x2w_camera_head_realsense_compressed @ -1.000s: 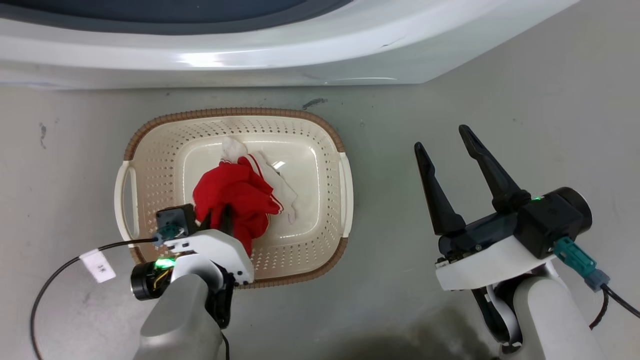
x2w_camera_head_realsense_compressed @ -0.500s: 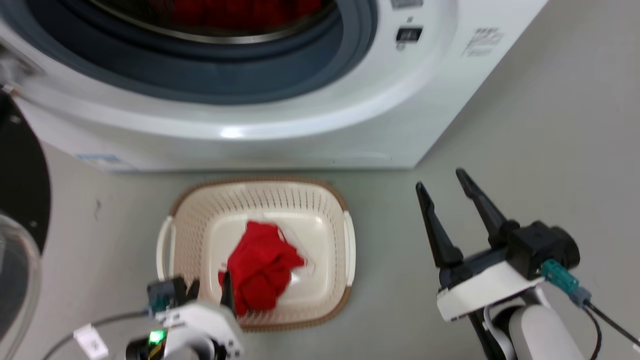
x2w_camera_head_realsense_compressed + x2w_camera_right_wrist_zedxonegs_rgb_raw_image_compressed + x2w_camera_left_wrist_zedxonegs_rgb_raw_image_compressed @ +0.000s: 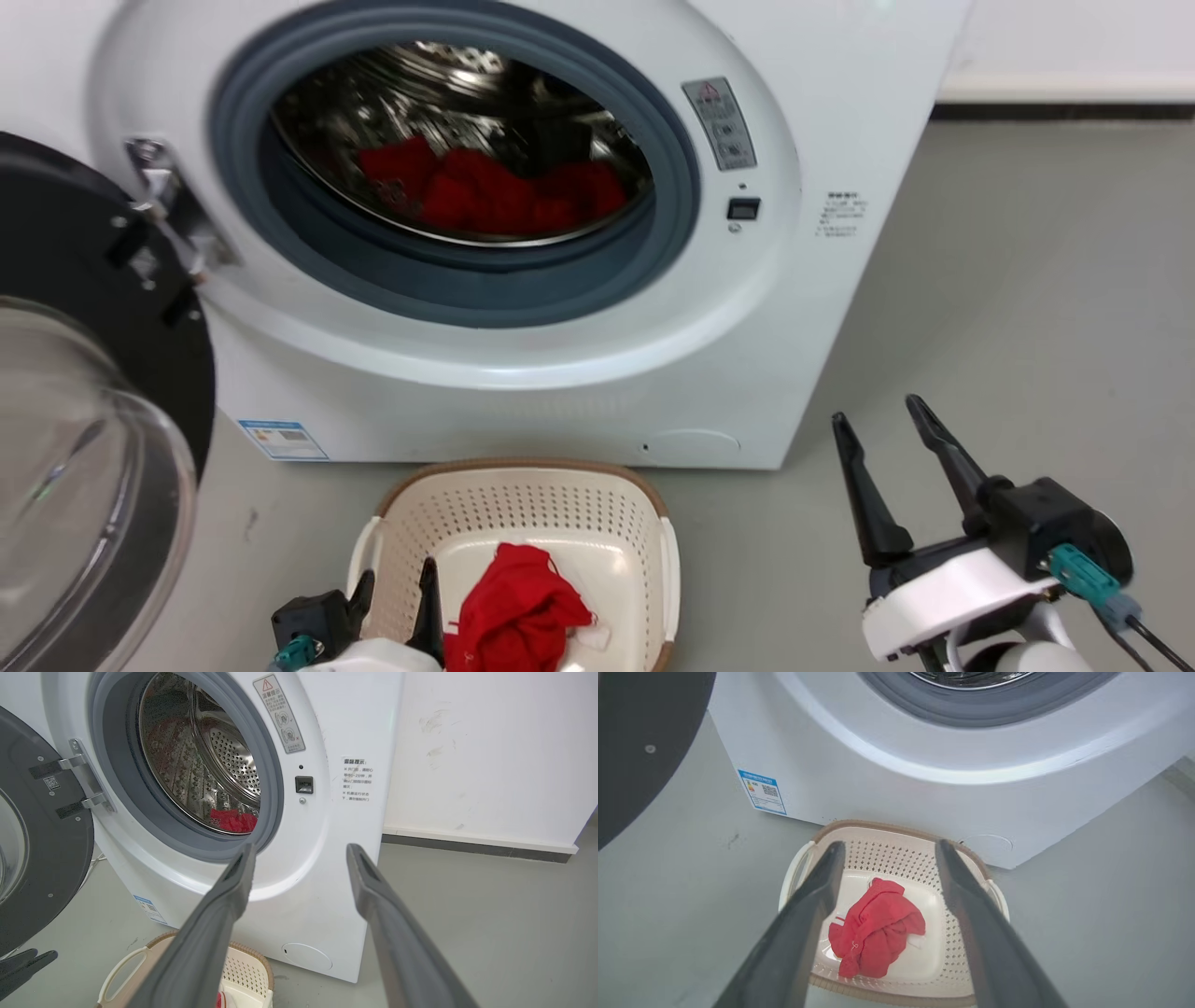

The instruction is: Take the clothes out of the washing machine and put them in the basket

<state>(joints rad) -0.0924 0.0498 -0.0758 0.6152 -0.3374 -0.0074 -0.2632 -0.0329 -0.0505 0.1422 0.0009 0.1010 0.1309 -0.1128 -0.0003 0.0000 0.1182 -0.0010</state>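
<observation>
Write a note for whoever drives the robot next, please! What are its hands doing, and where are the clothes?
Left gripper: jaws open, empty, at the near side of the basket.
Right gripper: jaws open, empty, over the floor right of the basket.
Done: one red garment lies in the basket, which stands in front of the machine. Its door is open.
To do: more red clothes lie inside the machine; move them to the basket.
</observation>
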